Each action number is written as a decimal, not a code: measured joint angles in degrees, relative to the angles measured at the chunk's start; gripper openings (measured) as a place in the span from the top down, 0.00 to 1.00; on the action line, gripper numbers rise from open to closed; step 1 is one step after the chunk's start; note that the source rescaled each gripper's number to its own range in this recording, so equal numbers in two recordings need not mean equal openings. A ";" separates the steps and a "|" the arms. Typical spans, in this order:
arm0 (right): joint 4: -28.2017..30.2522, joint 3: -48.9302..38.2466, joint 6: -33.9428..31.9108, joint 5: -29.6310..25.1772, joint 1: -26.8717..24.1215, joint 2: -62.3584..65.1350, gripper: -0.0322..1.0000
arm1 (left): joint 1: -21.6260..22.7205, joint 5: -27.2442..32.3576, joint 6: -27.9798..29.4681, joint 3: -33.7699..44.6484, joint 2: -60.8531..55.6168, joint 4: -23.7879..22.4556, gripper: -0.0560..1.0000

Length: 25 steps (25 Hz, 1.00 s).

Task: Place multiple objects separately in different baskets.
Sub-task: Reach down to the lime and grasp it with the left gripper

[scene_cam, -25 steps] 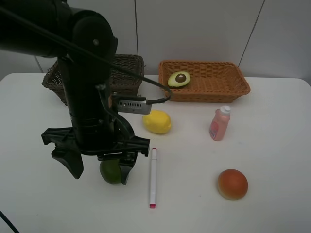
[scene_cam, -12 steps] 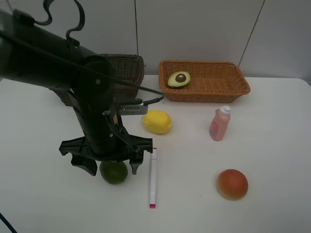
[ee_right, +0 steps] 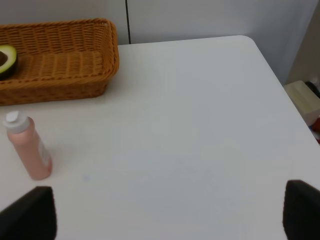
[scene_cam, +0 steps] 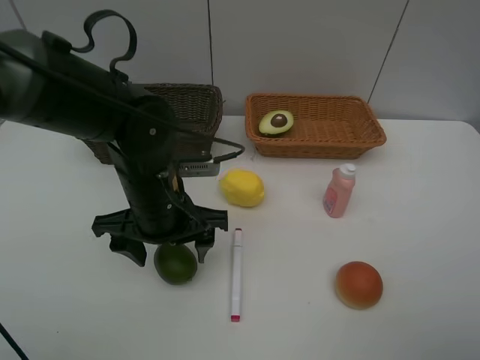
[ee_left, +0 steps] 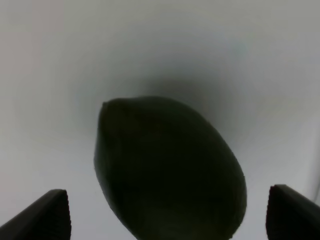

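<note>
A green lime (scene_cam: 177, 265) lies on the white table at the front left. My left gripper (scene_cam: 172, 253) hangs open right over it, one finger on each side; the left wrist view shows the lime (ee_left: 170, 170) between the spread fingertips (ee_left: 47, 217), untouched. A yellow lemon (scene_cam: 241, 187), a white pink-tipped marker (scene_cam: 237, 274), a pink bottle (scene_cam: 339, 192) and an orange-red peach (scene_cam: 358, 285) lie loose on the table. The halved avocado (scene_cam: 276, 122) sits in the light orange basket (scene_cam: 322, 146). The dark brown basket (scene_cam: 196, 105) stands behind my left arm. My right gripper (ee_right: 165, 215) is open over bare table.
In the right wrist view the pink bottle (ee_right: 27, 147) and the orange basket (ee_right: 60, 60) lie ahead, and the table's right edge (ee_right: 280, 75) is close. The left arm hides much of the dark basket's inside.
My left arm has dropped lower and its open fingers have come down around the lime. Nothing else on the table has moved.
</note>
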<state>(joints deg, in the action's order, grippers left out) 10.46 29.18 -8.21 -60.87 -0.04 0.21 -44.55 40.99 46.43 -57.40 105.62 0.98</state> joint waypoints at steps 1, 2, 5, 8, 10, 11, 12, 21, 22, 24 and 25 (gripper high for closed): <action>0.00 0.00 0.00 0.00 0.00 0.00 0.00 | 0.34 0.00 0.00 0.00 0.00 -0.06 0.00; 0.00 0.00 0.00 0.00 0.00 0.00 0.00 | 0.45 0.00 0.00 0.00 0.00 -0.06 0.00; 0.00 0.00 0.00 0.00 0.00 0.00 0.00 | 0.52 -0.11 0.00 0.00 0.00 -0.01 0.00; 0.00 0.00 0.00 0.00 0.00 0.00 0.00 | 0.52 -0.50 0.00 0.00 0.00 -0.01 0.00; 0.00 0.00 0.00 0.00 0.00 0.00 0.00 | 0.52 -0.70 0.00 0.00 0.00 -0.01 0.00; 0.00 0.00 0.00 0.00 0.00 0.00 0.00 | 0.52 -0.70 0.00 0.00 0.00 -0.01 0.00; 0.00 0.00 0.00 0.00 0.00 0.00 0.00 | 0.52 -0.70 0.00 0.00 0.00 -0.01 0.00; 0.00 0.00 0.00 0.00 0.00 0.00 0.00 | 0.52 -0.91 0.00 0.00 1.71 1.17 0.00; 0.00 0.00 0.00 0.00 0.00 0.00 0.00 | 0.52 -1.35 0.00 0.00 2.14 1.33 0.00; 0.00 0.00 0.00 0.00 0.00 0.00 0.00 | 0.52 -2.03 0.00 0.00 2.66 1.46 0.00; 0.00 0.00 0.00 0.00 0.00 0.00 0.00 | 0.52 -2.19 0.00 0.00 2.94 1.51 0.00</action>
<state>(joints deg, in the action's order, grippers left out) 10.46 29.18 -8.21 -60.87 -0.04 0.21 -44.04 38.79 46.43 -57.40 108.56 2.50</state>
